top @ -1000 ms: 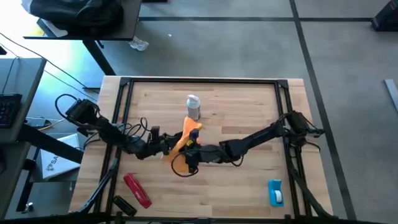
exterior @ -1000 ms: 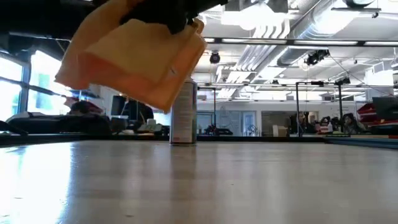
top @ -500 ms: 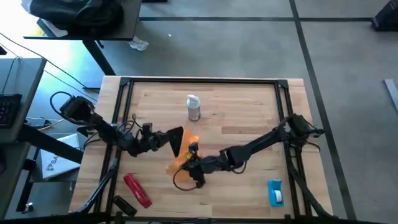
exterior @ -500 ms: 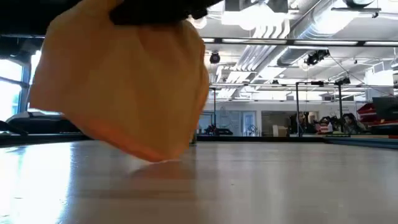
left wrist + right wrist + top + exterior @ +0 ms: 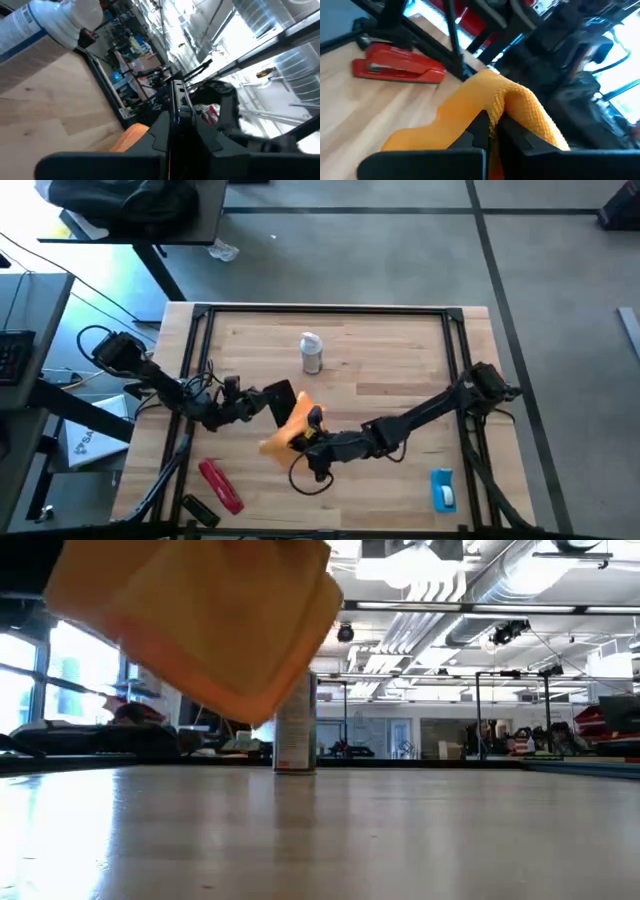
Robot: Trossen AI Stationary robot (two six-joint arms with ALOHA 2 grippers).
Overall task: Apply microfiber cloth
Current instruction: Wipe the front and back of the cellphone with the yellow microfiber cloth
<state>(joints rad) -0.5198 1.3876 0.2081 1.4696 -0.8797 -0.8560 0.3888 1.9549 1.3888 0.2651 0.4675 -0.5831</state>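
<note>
Just in front of the spray can (image 5: 311,353), toward the bench's (image 5: 400,360) near edge, the microfiber cloth (image 5: 288,430) hangs clear of the wood, pinched in the right tool (image 5: 492,131); its fingers are pressed together on a fold, with most of the fabric drooping loose below; the left tool (image 5: 283,396) holds a flat black object up against the cloth, on the side toward the can. That thin pinch could slip once the cloth drags on the wood; the two tools sit close enough to collide; a wide wipe toward the can might topple it.
</note>
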